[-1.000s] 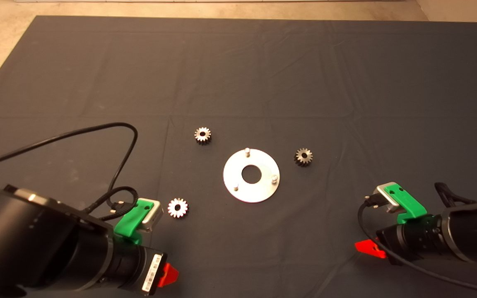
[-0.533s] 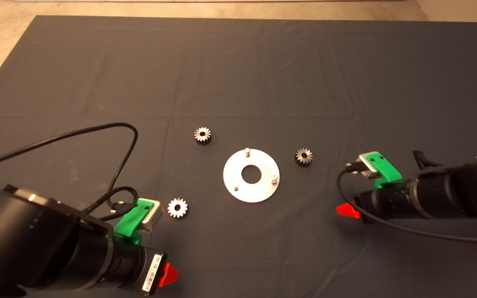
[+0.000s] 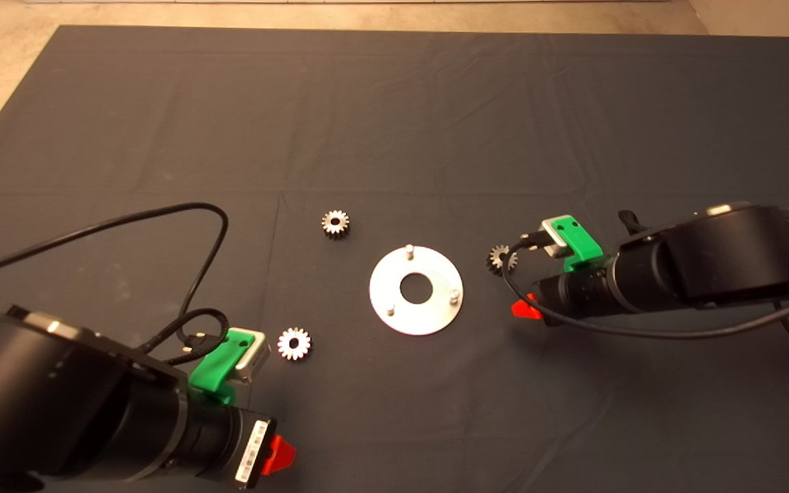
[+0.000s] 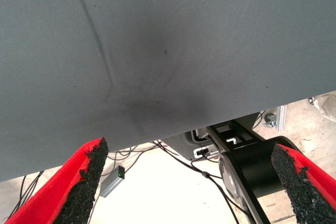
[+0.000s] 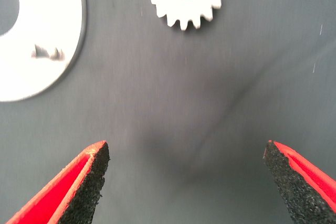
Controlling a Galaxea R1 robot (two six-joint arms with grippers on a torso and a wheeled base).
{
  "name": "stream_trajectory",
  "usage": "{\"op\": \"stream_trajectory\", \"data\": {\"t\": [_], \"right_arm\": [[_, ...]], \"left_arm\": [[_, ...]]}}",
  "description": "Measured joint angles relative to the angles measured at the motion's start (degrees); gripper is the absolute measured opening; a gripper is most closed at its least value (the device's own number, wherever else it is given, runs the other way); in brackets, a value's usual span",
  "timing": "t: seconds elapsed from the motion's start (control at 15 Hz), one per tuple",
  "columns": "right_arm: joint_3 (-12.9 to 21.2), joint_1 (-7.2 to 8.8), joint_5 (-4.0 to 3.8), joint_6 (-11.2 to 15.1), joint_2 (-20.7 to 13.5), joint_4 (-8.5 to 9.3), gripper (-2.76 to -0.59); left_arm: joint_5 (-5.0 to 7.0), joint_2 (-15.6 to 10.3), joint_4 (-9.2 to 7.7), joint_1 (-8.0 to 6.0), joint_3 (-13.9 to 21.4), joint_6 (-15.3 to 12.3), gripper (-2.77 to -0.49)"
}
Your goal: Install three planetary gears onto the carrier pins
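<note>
- L gripper (image 3: 278, 455) parked at the mat's (image 3: 394, 103) near-left corner, ~8 o'clock from the disc (image 3: 416, 290). Fingers spread wide in its wrist cam, nothing btwn them; I only see mat edge and floor there.
- Gear 1 (image 3: 294, 344) flat on the mat just beside the L gripper's green mount, ~8 o'clock from the disc, apart from it.
- Gear 2 (image 3: 335, 224) flat on the mat ~10 o'clock from the disc, untouched.
- Disc sits mid-mat. All three carrier pins bare: one at 12 (image 3: 409, 250), one at 4 (image 3: 455, 295), one at 8 (image 3: 390, 311).
- Gear 3 (image 3: 502, 259) at ~2 o'clock, just off the disc rim, partly hidden by cable in head cam.
- R gripper (image 3: 524, 309) low over the mat ~3 o'clock from the disc, fingers (image 5: 86, 179) wide apart, empty; gear 3 ahead of the tips, not yet btwn them.
- Progress, my read: 0 of 3 installed. R approach to gear 3 is the step in hand; grasp, seat, then 2 more to go.
</note>
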Motion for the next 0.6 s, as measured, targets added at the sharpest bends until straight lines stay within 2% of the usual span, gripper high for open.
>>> {"op": "stream_trajectory", "data": {"t": [0.2,0.6], "right_arm": [[-2.21,0.88,0.02,-1.2,1.02,0.0,-1.16],[-6.22,0.91,-0.02,-3.39,2.5,0.0,-1.16]], "left_arm": [[0.02,0.02,0.0,0.0,0.0,0.0,-1.04],[0.02,0.02,0.0,0.0,0.0,0.0,-1.04]]}}
